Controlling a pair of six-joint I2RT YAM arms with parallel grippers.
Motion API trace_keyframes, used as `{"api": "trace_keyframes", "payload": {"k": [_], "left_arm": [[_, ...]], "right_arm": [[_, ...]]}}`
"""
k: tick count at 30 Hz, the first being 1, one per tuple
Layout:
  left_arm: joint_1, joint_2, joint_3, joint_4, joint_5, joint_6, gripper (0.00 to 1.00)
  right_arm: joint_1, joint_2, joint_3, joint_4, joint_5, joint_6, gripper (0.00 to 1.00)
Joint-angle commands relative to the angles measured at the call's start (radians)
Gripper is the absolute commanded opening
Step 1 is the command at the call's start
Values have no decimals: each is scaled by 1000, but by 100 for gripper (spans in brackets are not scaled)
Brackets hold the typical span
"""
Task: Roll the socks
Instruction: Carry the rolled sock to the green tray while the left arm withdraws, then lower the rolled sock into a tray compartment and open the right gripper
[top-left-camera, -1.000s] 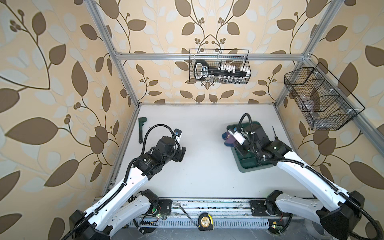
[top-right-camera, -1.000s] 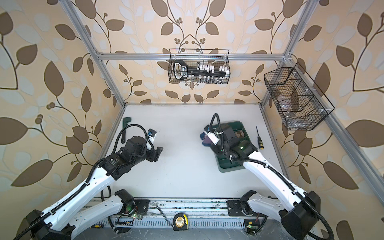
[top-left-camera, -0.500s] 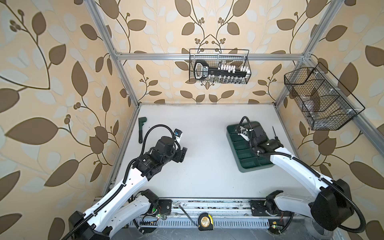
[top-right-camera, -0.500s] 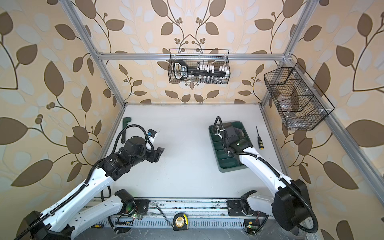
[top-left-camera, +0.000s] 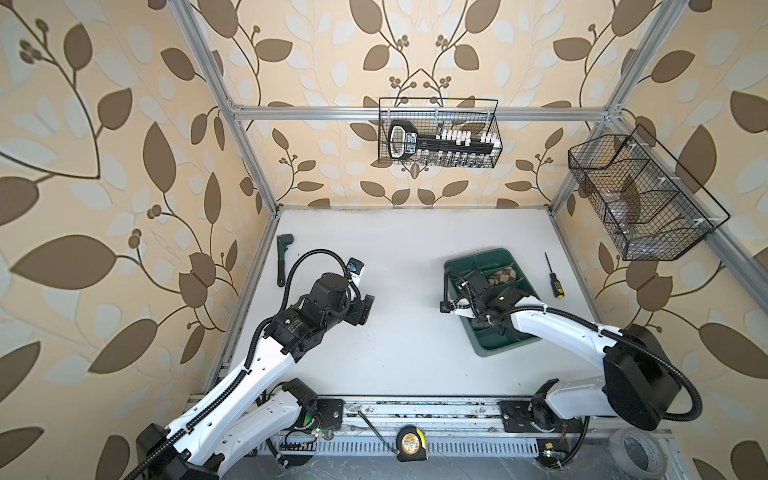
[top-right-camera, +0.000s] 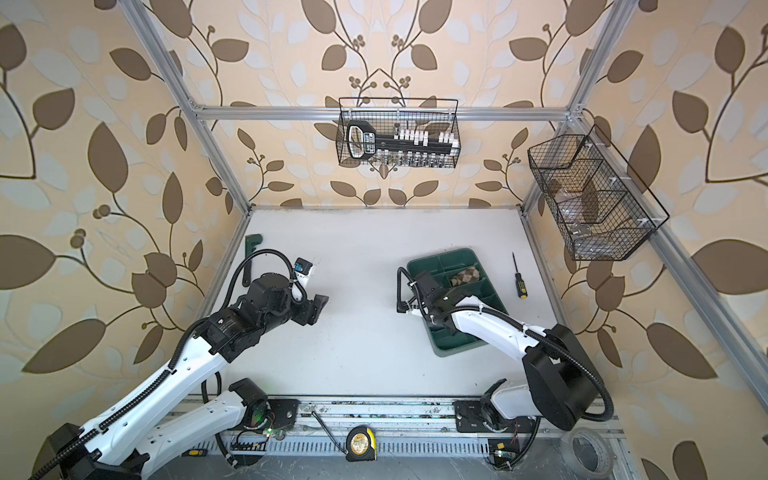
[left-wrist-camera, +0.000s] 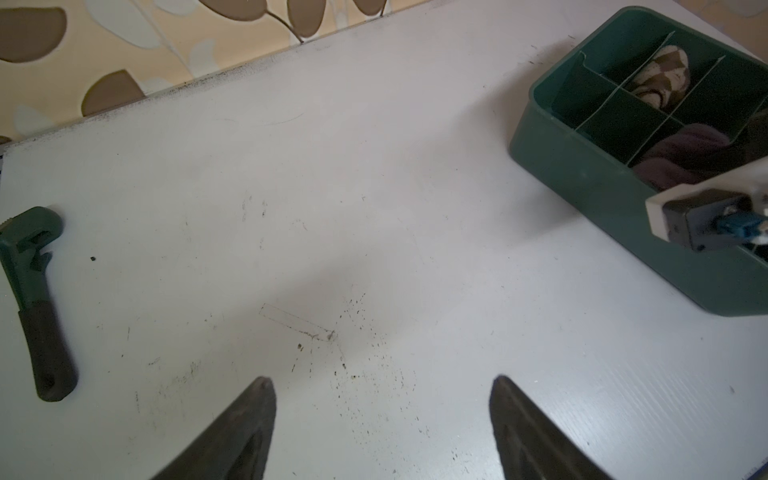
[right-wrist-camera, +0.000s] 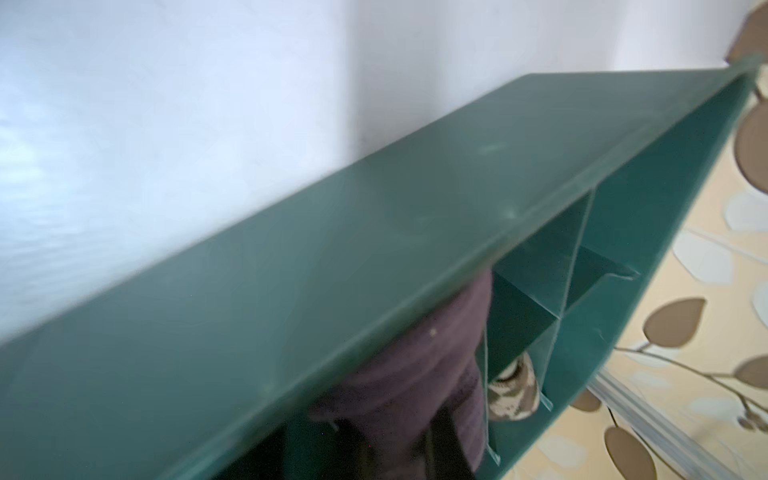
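Observation:
A tan-and-brown argyle sock (top-left-camera: 503, 275) (top-right-camera: 467, 275) (left-wrist-camera: 665, 77) (right-wrist-camera: 513, 392) lies bunched in one compartment of the green divided tray (top-left-camera: 494, 349) (top-right-camera: 449, 349) (left-wrist-camera: 582, 166) (right-wrist-camera: 374, 249). The purple sock (left-wrist-camera: 685, 153) (right-wrist-camera: 424, 357) fills the neighbouring compartment. My right gripper (top-left-camera: 478, 286) (top-right-camera: 432, 286) (right-wrist-camera: 399, 428) reaches down into that compartment, shut on the purple fabric, and hides it in both top views. Over bare table left of the middle, my left gripper (top-left-camera: 365, 307) (top-right-camera: 318, 307) (left-wrist-camera: 382, 380) stands open and empty.
A green wrench (top-left-camera: 282, 257) (left-wrist-camera: 33, 291) lies by the left wall. A screwdriver (top-left-camera: 552, 278) lies right of the tray. Wire baskets hang on the back wall (top-left-camera: 438, 139) and the right wall (top-left-camera: 640, 199). A tape measure (top-left-camera: 411, 444) sits on the front rail.
My right gripper carried the purple sock from above the tray's left edge down into a tray compartment. The left arm has barely moved.

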Motion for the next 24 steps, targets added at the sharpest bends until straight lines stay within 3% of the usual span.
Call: {"api": "trace_keyframes", "payload": {"k": [1, 5, 13, 20, 23, 24], "left_arm": [[3, -12, 15, -6, 19, 0, 82], [3, -9, 15, -9, 18, -1, 82], [3, -7, 12, -6, 26, -4, 83], [2, 8, 12, -14, 19, 1, 83], [3, 11, 11, -10, 12, 3, 83], [3, 13, 11, -8, 12, 4, 83]], "right_arm": [[50, 81, 83, -197, -211, 13, 0], [86, 207, 188, -294, -239, 50, 0], [29, 383, 344, -299, -55, 126, 0], [14, 494, 381, -251, -77, 144, 1], [13, 479, 410, -252, -104, 151, 20], [14, 461, 417, -258, -117, 148, 31]]}}
